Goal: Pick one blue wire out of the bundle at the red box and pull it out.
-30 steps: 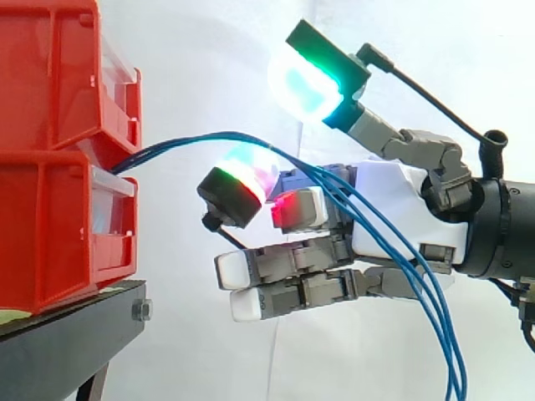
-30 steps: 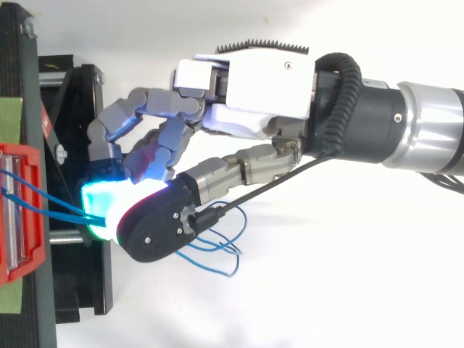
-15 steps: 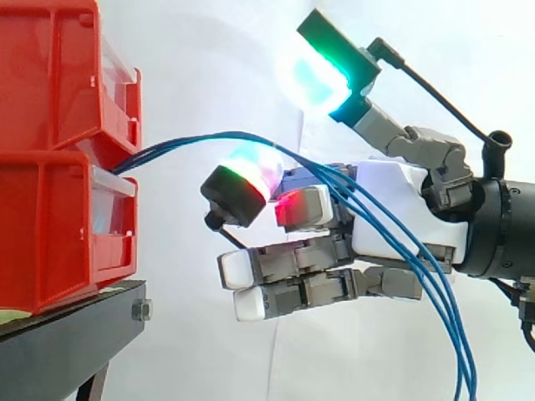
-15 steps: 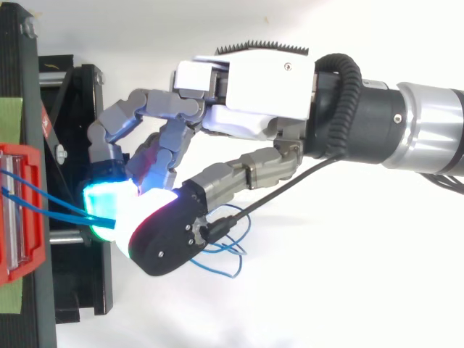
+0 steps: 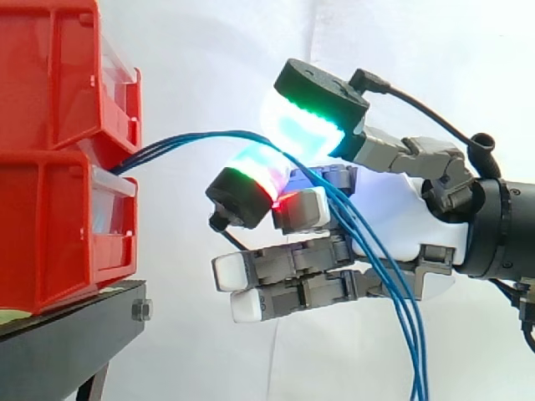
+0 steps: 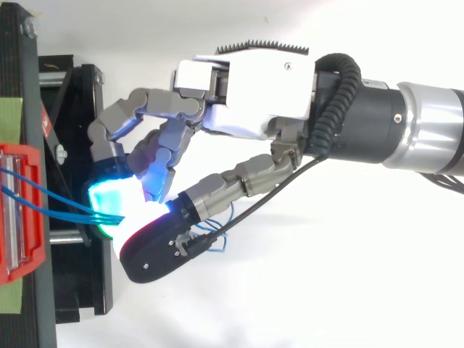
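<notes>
1. Fingertips point(image 5: 247, 185) of the hand point(image 6: 250, 87) were curled against the thumb point(image 5: 305, 117), pinching the blue wires point(image 5: 180, 144) between glowing pads
2. The wires ran from the stacked red bins point(image 5: 50, 167) to the pinch, then drooped past the palm
3. The bins sat on a black stand point(image 5: 67, 342)

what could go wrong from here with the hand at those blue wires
1. The hand pinches where several blue wires run bunched together between its pads, so it may well pull more than one out of the red bins.
2. Past the pinch the wires drape across the palm and lower fingers; they could snag there when the hand draws back.
</notes>
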